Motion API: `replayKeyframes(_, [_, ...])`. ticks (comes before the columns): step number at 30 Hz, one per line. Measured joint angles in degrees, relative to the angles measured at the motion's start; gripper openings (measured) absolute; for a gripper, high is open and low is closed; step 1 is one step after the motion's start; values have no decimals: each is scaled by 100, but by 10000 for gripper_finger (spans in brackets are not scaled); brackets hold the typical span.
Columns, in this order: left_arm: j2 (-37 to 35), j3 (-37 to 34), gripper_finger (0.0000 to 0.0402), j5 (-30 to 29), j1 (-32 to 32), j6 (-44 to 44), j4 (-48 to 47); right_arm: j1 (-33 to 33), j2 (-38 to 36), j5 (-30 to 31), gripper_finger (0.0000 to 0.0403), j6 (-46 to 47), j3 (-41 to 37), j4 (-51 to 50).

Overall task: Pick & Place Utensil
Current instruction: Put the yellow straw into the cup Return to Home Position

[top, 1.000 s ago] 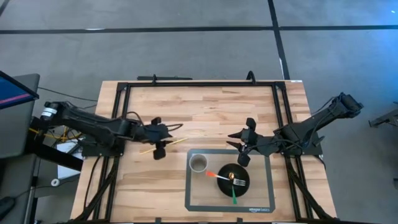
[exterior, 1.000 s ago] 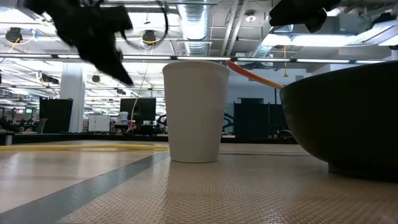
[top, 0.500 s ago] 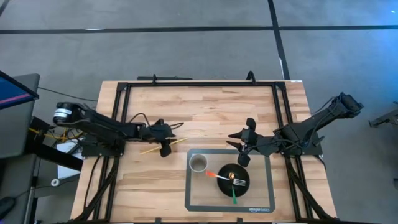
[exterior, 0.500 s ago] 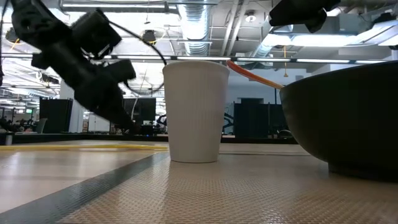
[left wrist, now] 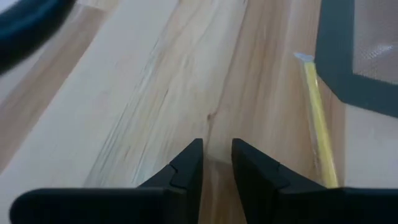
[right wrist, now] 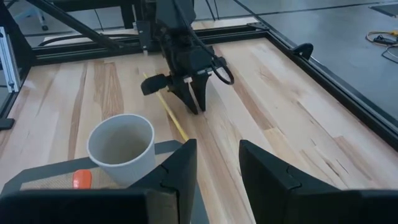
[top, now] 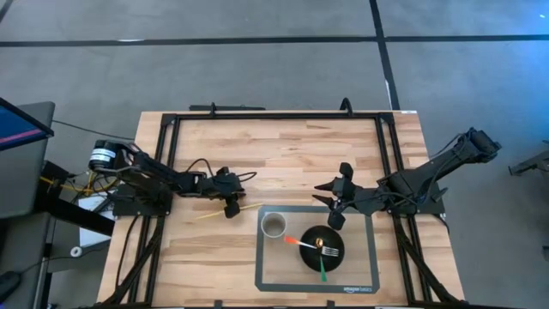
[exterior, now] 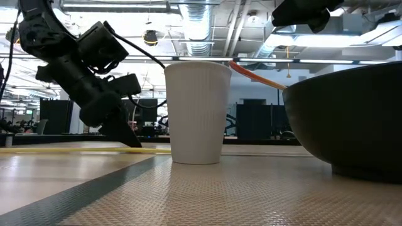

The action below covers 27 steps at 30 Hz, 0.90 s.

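A thin yellow utensil (top: 214, 211) lies flat on the wooden table, left of the grey mat; it also shows in the left wrist view (left wrist: 320, 143). My left gripper (top: 232, 204) is tipped down with its fingertips at the table top (exterior: 129, 139), just beside the yellow utensil (right wrist: 168, 112). Its fingers are open by a narrow gap (left wrist: 217, 146), and the utensil lies outside that gap. My right gripper (top: 316, 192) waits above the mat's far edge, slightly open (right wrist: 216, 146). My left gripper comes from above, slanting from the table's left, with its fingertips (right wrist: 189, 107) down at the wood. The yellow utensil runs past the outer side of one finger (left wrist: 261, 168). I cannot tell whether that finger touches it.
The grey mat (top: 364, 279) carries a white paper cup (top: 274, 226) and a black bowl (top: 333, 254). An orange-handled utensil (top: 296, 242) and a green-handled one (top: 323, 270) rest in the bowl. A black frame (top: 274, 116) borders the table. Bare wood lies on the far side.
My left gripper has come down from well above the table to the wood, tipping its fingers downward and moving a little toward the table's right, ending beside the yellow utensil. My right arm has kept still.
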Motion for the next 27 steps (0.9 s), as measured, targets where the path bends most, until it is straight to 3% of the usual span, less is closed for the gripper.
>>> replayKeyframes(3, [-389,-13,80,78,-14,-155,1,0,0,0,113,0,0,0])
replayKeyframes(9, [-838,-1,78,782,-422,-596,40,0,0,0,113,0,0,-2])
replayKeyframes(12, [-746,-3,82,607,-803,-592,43,0,0,0,113,0,0,-1])
replayKeyframes(17, [-425,-3,117,-307,-1090,-577,38,0,0,0,113,0,0,-2])
replayKeyframes(22, [19,-3,159,-34,-1118,-594,65,-1,0,0,113,0,0,-2])
replayKeyframes(27, [374,21,165,-312,-1166,-564,314,-2,0,0,113,0,0,-2])
